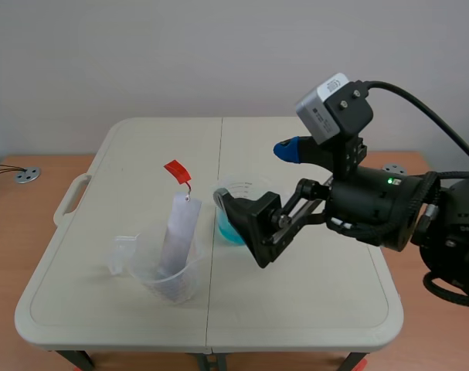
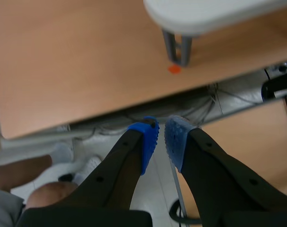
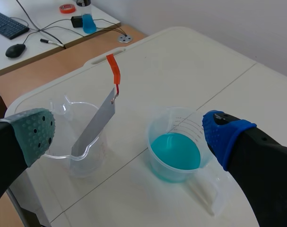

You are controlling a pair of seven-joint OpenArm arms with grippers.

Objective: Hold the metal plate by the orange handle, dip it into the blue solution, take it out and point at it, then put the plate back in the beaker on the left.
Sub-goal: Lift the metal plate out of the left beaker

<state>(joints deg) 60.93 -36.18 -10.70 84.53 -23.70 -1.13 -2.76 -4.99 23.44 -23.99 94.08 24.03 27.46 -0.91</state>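
Right wrist view, fingers: the right gripper [image 3: 129, 137] stands wide open and holds nothing, with the grey-green pad [image 3: 34, 132] on one side and the blue pad [image 3: 221, 135] on the other.
Metal plate: the metal plate [image 3: 93, 125] leans tilted in the clear beaker [image 3: 82, 163], just beside the grey-green pad; its orange handle [image 3: 113, 68] rises above the rim, ahead of the fingers.
Blue solution: the blue solution [image 3: 175, 151] lies in the second beaker [image 3: 157, 170], between the fingers and close to the blue pad.
Left wrist view, fingers: the left gripper [image 2: 161, 137] has its fingers nearly together, with only a thin slit and nothing between them; a table leg [image 2: 178, 47] is ahead of them.
Hard to see: the blue pad overlaps the second beaker's rim, so I cannot tell if they touch. In the scene view one right finger covers part of this beaker.
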